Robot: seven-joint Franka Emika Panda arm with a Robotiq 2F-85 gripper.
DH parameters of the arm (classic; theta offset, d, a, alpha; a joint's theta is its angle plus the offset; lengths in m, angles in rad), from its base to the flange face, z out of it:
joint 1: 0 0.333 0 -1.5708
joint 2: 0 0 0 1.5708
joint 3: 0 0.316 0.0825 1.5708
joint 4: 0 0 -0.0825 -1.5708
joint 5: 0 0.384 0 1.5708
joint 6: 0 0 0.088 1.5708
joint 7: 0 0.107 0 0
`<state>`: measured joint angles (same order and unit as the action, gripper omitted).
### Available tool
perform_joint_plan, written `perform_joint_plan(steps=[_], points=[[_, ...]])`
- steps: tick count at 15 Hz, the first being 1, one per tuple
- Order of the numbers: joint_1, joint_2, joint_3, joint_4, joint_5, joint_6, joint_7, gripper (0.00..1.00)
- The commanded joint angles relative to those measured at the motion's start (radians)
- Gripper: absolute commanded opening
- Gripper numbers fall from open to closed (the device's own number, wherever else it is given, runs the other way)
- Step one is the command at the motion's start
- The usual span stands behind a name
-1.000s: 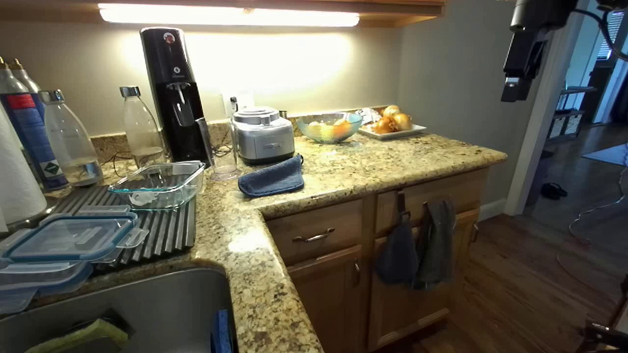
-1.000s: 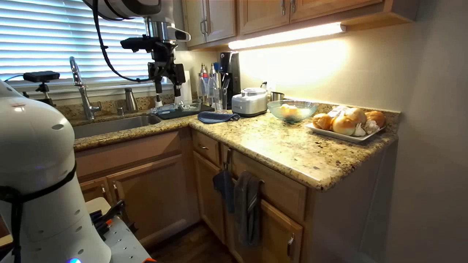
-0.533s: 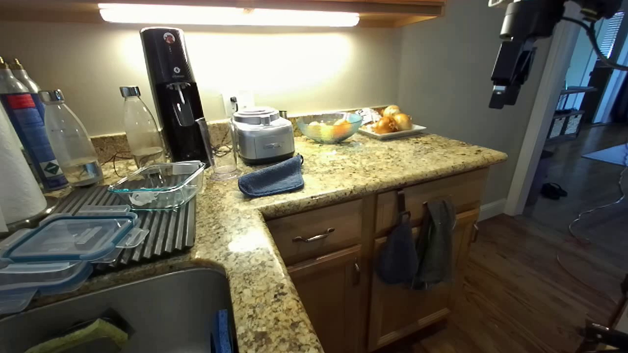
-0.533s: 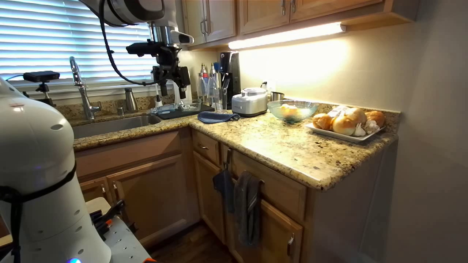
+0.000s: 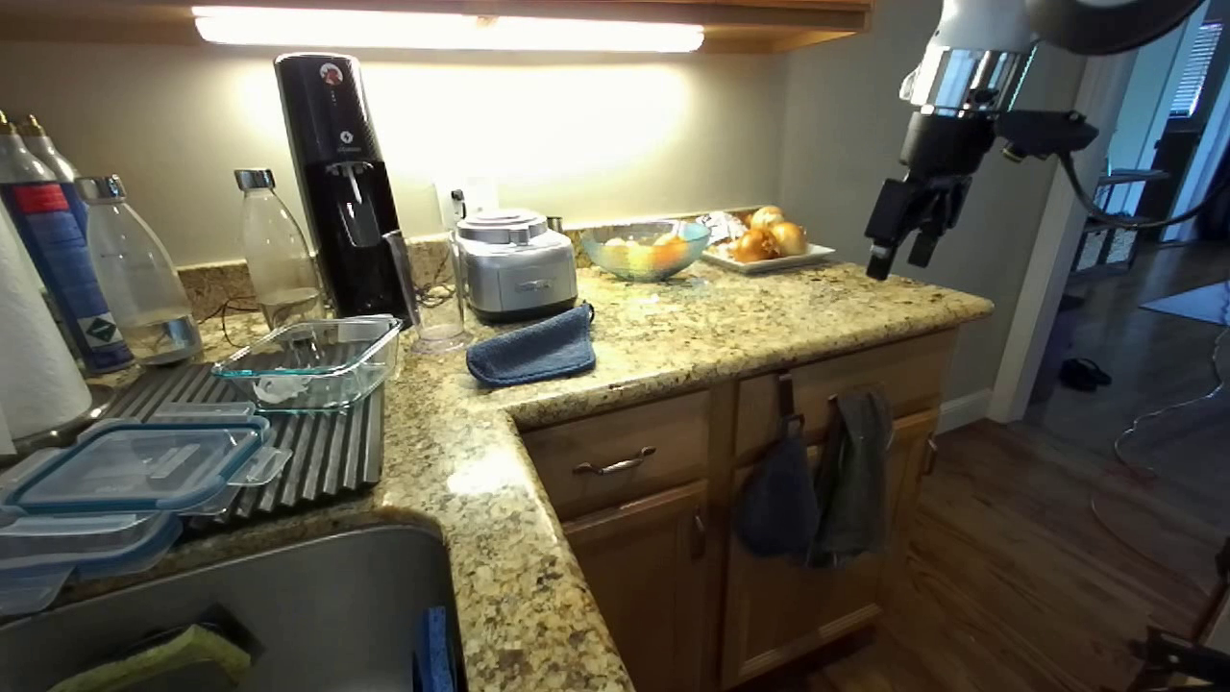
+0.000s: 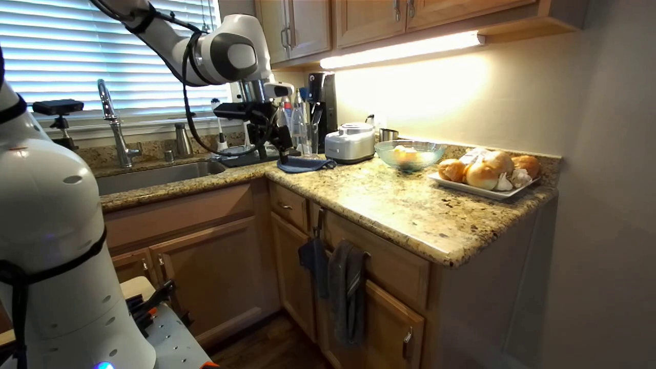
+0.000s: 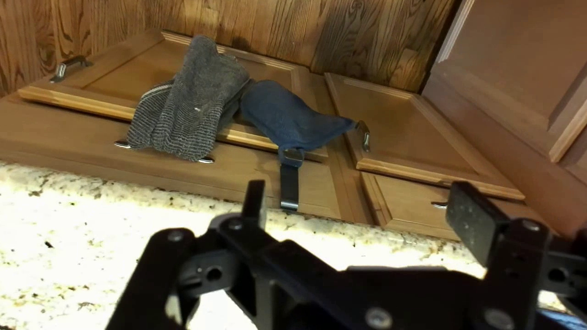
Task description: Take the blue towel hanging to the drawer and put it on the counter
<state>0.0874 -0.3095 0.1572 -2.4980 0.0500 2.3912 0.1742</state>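
Observation:
The blue towel [image 5: 778, 500] hangs limp by a loop from a black strap [image 7: 289, 185] over the top of the drawer [image 7: 247, 172]. It also shows in an exterior view [image 6: 313, 261] and at the upper middle of the wrist view [image 7: 289, 114]. The counter [image 6: 389, 205] runs above the drawer. My gripper [image 7: 357, 192] is open and empty, its two fingers wide apart. In the wrist view the strap lies between the fingers, nearer the left one, farther off. In an exterior view the gripper [image 5: 900, 259] is in the air, higher than the towel.
A dark grey towel [image 6: 348, 292] hangs on the drawer handle beside the blue one. A folded blue cloth [image 5: 533, 348], a silver appliance base [image 5: 519, 269], a glass bowl [image 6: 409, 155] and a plate of onions [image 6: 487, 192] stand on the counter. A sink [image 5: 317, 577] lies beside it.
My gripper has come down and tilted, moving left and down in an exterior view and right and down in an exterior view. It stays open. The towels have not moved.

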Motion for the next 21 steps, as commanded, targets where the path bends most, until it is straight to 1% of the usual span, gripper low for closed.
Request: perform_joint_plan(steps=[1,3,4,5,6,8,11,13,15,18,19,20,21], points=[[-0.035,0.104,0.022,-0.010,-0.085,0.129,0.120,1.00],[-0.039,0.156,0.021,-0.002,-0.136,0.150,0.168,1.00],[-0.035,0.172,0.018,0.004,-0.154,0.144,0.180,1.00],[-0.036,0.181,0.017,0.015,-0.182,0.111,0.210,1.00],[-0.017,0.168,0.000,0.003,-0.136,0.122,0.148,1.00],[-0.016,0.189,0.000,0.011,-0.157,0.122,0.172,1.00],[-0.016,0.191,0.000,0.015,-0.159,0.122,0.177,1.00],[-0.022,0.228,0.005,0.000,-0.192,0.185,0.211,1.00],[-0.028,0.274,0.007,-0.011,-0.248,0.256,0.254,1.00],[-0.024,0.367,-0.016,-0.013,-0.385,0.369,0.364,1.00],[-0.015,0.401,-0.035,-0.008,-0.440,0.394,0.415,1.00],[-0.028,0.439,-0.033,-0.001,-0.479,0.419,0.453,1.00],[-0.023,0.475,-0.052,0.007,-0.521,0.446,0.495,1.00]])
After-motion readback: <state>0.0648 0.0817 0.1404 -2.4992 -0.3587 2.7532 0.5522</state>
